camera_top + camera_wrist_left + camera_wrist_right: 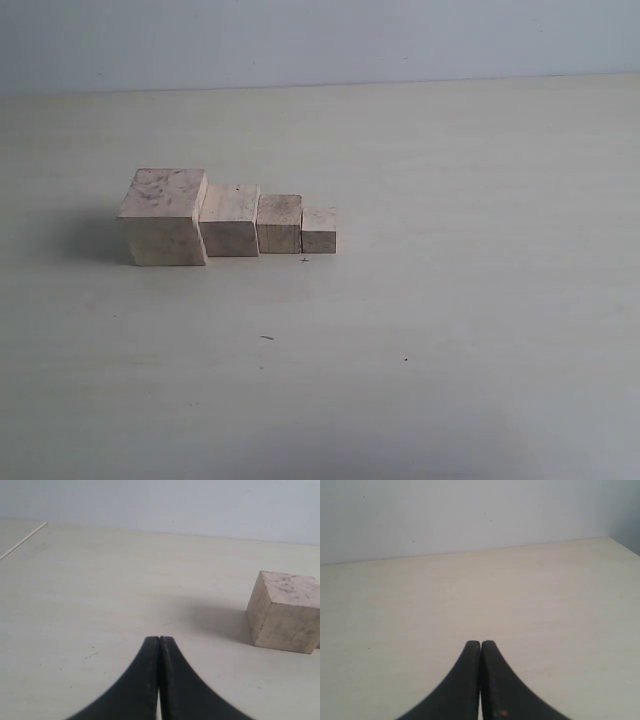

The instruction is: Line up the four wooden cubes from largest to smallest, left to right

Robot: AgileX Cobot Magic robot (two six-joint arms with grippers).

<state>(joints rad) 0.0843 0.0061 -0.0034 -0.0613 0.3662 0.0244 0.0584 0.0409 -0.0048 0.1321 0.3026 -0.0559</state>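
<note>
Four pale wooden cubes stand in a touching row on the table in the exterior view. The largest cube [163, 217] is at the left, then the second cube [229, 221], the third cube [279, 224] and the smallest cube [319, 230] at the right. The left wrist view shows only the largest cube [285, 611], well off to one side of my left gripper [159, 639], whose black fingers are pressed together with nothing between them. My right gripper [481, 643] is also shut and empty over bare tabletop. Neither gripper appears in the exterior view.
The pale table [450, 330] carries a few small dark specks [267, 338]. A light wall [320, 40] rises behind its far edge. A table edge [22, 542] shows in the left wrist view.
</note>
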